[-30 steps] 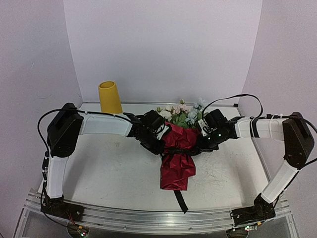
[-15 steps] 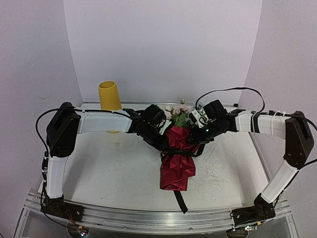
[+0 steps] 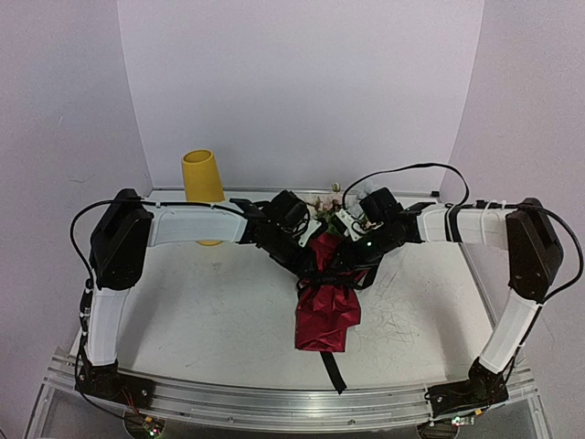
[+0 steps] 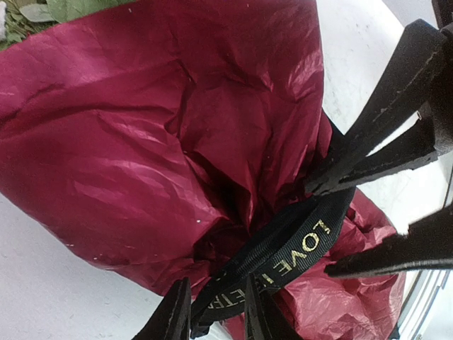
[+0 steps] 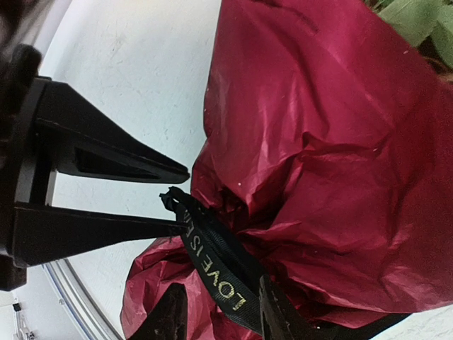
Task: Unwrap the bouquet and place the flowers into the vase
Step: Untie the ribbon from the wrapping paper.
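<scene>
Begin at the left. The tall plain yellow vase [image 3: 203, 178] stands upright at the far left of the white table [image 3: 210, 311], well apart from the work, so leave it alone for now.

Your left gripper [image 4: 216, 283] has its jaws parted. It straddles the black ribbon with gold lettering [image 4: 297, 248], and nothing looks pinched.

The bouquet [image 3: 327, 306] lies in the middle of the table. The ribbon cinches the waist of its crinkled dark red wrapping paper [image 4: 141, 142]. Its pink and cream flower heads [image 3: 329, 203] point away from you, and the ribbon's loose tail runs toward the near edge.

Your right gripper [image 5: 221, 283] comes in from the other side, jaws likewise apart around the same band.

My advice is to close on the ribbon alone, not on the paper beneath it. Hold with one side and draw the ribbon outward along the table with the other. Go slowly, so the band loosens rather than tightens and the flowers are not dragged.
</scene>
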{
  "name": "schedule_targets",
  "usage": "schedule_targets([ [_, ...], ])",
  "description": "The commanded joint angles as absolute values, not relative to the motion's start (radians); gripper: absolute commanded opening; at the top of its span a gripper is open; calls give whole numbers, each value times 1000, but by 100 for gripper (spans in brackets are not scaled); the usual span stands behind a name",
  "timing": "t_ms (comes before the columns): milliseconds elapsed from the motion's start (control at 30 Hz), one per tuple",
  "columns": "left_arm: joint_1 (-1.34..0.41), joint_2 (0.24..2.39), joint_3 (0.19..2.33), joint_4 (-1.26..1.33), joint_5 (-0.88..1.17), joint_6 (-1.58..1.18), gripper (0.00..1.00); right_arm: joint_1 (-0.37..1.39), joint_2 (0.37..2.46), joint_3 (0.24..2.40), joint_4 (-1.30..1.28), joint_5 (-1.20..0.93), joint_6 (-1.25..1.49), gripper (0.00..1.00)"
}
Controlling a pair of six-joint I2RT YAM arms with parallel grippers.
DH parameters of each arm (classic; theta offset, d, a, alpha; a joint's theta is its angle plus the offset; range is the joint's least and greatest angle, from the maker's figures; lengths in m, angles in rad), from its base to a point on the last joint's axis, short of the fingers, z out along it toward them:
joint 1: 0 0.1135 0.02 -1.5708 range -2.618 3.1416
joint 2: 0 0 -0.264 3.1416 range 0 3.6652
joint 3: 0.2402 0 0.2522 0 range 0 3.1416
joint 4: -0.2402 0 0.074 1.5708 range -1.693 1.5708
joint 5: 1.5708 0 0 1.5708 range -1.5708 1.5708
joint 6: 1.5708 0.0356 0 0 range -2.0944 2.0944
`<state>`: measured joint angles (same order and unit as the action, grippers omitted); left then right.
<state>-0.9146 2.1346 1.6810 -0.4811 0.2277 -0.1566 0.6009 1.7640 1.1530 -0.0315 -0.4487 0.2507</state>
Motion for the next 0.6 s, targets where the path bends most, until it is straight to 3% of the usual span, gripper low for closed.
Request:
schedule_targets([
  [0, -910, 2146, 1713, -480, 260, -151, 27, 607, 1778, 1143, -66, -483, 250, 37],
  [333, -910, 2157, 1698, -499, 290, -148, 28, 608, 1788, 1108, -65, -496, 254, 36],
  [567, -910, 2170, 1699, -517, 262, -149, 23, 608, 1817, 1117, -64, -507, 261, 29],
])
